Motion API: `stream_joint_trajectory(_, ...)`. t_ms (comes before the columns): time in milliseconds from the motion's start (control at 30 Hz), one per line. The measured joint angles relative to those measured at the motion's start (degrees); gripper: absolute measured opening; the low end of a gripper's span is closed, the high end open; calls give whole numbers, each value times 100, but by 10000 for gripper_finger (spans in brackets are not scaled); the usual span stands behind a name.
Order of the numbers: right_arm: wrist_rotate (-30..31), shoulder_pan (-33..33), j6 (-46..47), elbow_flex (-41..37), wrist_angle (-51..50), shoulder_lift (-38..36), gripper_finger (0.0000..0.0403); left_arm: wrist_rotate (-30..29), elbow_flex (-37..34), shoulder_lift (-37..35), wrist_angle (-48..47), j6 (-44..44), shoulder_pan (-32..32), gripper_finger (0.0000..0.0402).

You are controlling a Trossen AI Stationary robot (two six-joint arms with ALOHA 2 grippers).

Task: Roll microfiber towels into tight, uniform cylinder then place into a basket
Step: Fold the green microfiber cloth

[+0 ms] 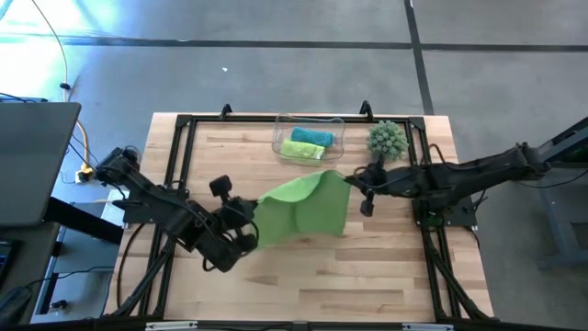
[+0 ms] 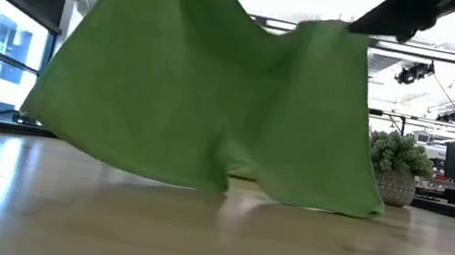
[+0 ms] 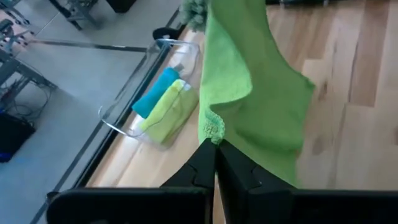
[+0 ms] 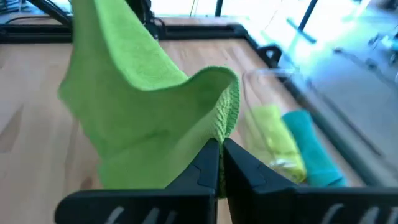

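A light wooden table (image 1: 303,267) with a black metal frame along its edges carries the things. At its far edge stands the clear basket (image 1: 336,128), and just beside it a spiky green plant ball (image 1: 387,140) in a small pot. The lower hem of a lime green towel (image 1: 303,208) brushes the tabletop near the middle

Left end effector (image 3: 215,149) clamped shut, raised mid-table; right end effector (image 4: 221,149) shut, raised opposite.

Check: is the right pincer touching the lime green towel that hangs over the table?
Touching. The right wrist view shows the right pincer shut on the edge of the lime green towel, the cloth pinched between its fingertips.
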Motion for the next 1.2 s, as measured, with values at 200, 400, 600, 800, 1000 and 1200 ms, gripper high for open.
stream_joint_trajectory(200, 145, 131, -1009, 76, -63, -155, 0, -191, 0, -301, 39, 230, 189, 1)
stream_joint_trajectory(400, 799, 153, -2052, 703, -490, -136, 0, -339, 0, -614, 49, 459, 447, 1)
stream_joint_trajectory(600, 1253, 82, -3168, 1618, -1313, -111, 0, -582, 0, -803, 117, 1313, 814, 1)
stream_joint_trajectory(800, 1711, -156, -4253, 2233, -1916, -109, 0, -624, 0, -887, 498, 2170, 1336, 1)
stream_joint_trajectory(1000, 1596, -191, -3623, 2318, -2264, -102, 0, -173, -16, -1061, 726, 1807, 1584, 0)
stream_joint_trajectory(1200, 457, 271, -1649, 1576, -2699, 40, 0, 820, -741, -952, 837, 623, 1049, 0)
